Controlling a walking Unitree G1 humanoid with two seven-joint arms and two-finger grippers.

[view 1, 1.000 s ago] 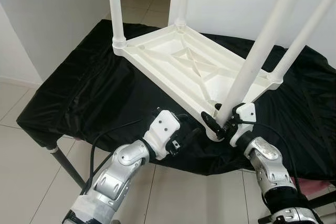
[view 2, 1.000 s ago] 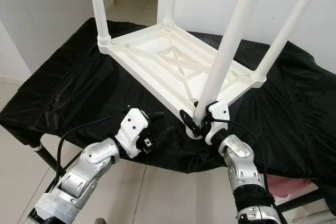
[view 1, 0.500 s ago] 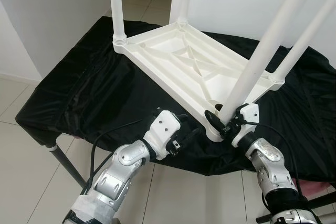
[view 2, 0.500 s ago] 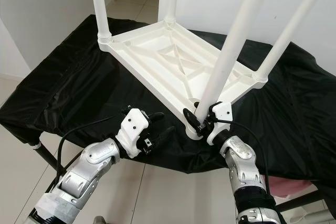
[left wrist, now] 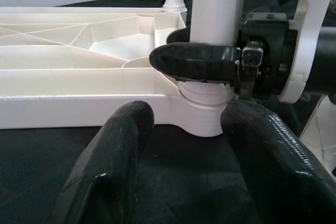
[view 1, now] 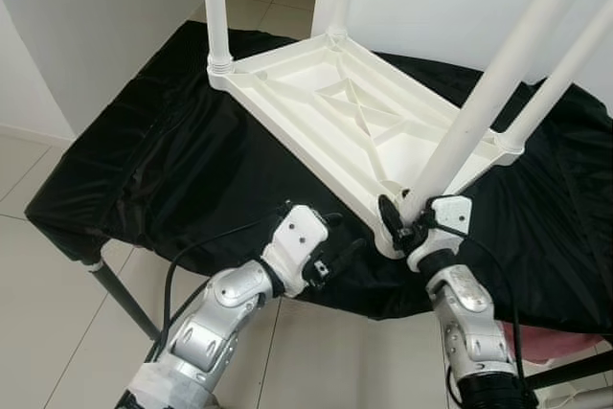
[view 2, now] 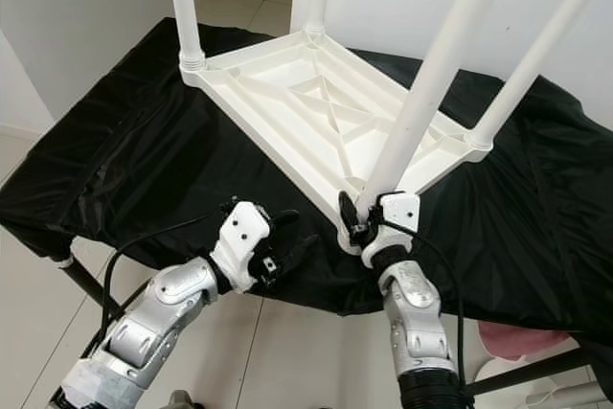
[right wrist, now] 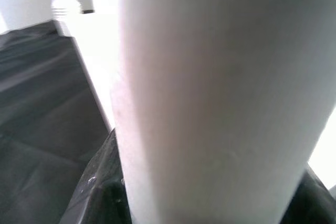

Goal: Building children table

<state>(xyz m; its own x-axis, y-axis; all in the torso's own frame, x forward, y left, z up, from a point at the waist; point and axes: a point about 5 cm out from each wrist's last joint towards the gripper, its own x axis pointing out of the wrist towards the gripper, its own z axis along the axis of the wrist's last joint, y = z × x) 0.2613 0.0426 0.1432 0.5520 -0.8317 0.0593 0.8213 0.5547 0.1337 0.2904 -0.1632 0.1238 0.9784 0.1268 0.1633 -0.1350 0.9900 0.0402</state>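
The table (view 1: 354, 126) is lying upside down on the counter (view 1: 144, 170), which is draped in a black cloth, its ribbed underside facing up and its four white legs standing up from the corners. The near leg (view 1: 479, 107) is sitting in the corner socket (view 1: 391, 237) closest to the robot, leaning up toward the right. The right tool (view 1: 400, 222) is gripping this leg just above the socket, its black fingers (left wrist: 194, 59) wrapping tightly around the base of the tube; in the right wrist view the leg (right wrist: 220, 98) is looming very close and blurred, so how deeply it is seated in the socket is hard to judge. The left tool (view 1: 335, 256) is hovering over the cloth just beside that same corner, to its left, with its two fingers (left wrist: 110, 166) spread apart and holding nothing; in the left wrist view they are pointing at the socket (left wrist: 202, 116) without touching it. The far-left leg (view 1: 216, 7) is standing upright at the far corner, and the right leg (view 1: 556, 74) is rising from the corner on the right. Pale floor tiles (view 1: 38, 332) are showing below the counter's near edge.
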